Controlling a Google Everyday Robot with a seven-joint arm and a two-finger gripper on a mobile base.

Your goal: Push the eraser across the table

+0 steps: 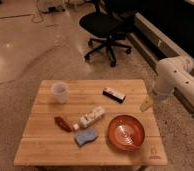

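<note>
In the camera view I am looking down at the eraser (113,94), which is lying flat on the bench (45,150) in its far right part, closer to the far edge than to the near one. Its long axis is running from far-left to near-right, slanting a little against the far edge. The top is whitish, and the long near side is black.

The pincer (147,104) is hanging at the right edge of the bench, near the eraser's near-right end but apart from it, on the end of the white arm (175,72) reaching in from the right. I cannot tell how far open it is, and I am seeing nothing in its hold.

Toward the far left corner a clear cup (60,92) is standing upright, roughly in line with the eraser. Near the middle a white bottle (91,118) is lying on its side, with a dark red packet (63,123) just beside its left end and a blue sponge (86,136) nearer the near edge. An orange-red bowl (125,132) is sitting toward the near right corner, on the near side of the eraser.

The bench is made of pale wooden planks and is standing on a speckled, shiny floor. A black office chair (107,30) is standing beyond the far edge.
</note>
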